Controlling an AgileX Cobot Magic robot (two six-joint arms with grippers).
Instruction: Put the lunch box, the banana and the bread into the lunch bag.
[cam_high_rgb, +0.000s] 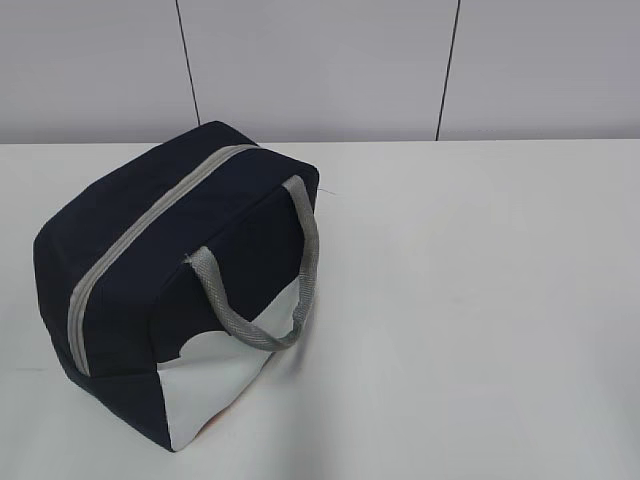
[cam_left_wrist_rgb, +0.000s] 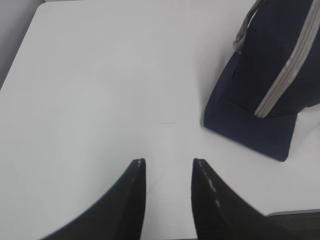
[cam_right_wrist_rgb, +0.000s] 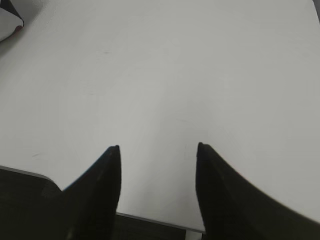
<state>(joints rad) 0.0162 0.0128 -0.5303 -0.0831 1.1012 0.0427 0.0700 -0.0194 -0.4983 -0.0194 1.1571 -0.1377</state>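
The navy lunch bag (cam_high_rgb: 175, 280) stands on the white table at the left, its grey zipper (cam_high_rgb: 150, 235) closed along the top and a grey handle (cam_high_rgb: 290, 270) hanging over its white lower panel. The left wrist view has the lunch bag (cam_left_wrist_rgb: 265, 85) at the upper right, well ahead of my left gripper (cam_left_wrist_rgb: 168, 162), which is open over bare table. My right gripper (cam_right_wrist_rgb: 158, 146) is open too, above the table's near edge, with only a corner of the lunch bag (cam_right_wrist_rgb: 9, 22) at the top left. Lunch box, banana and bread are out of view. Neither arm shows in the exterior view.
The white table (cam_high_rgb: 480, 300) stretches to the right of the bag. A grey panelled wall (cam_high_rgb: 320, 70) runs behind it. The table's near edge (cam_right_wrist_rgb: 150, 220) shows under my right gripper.
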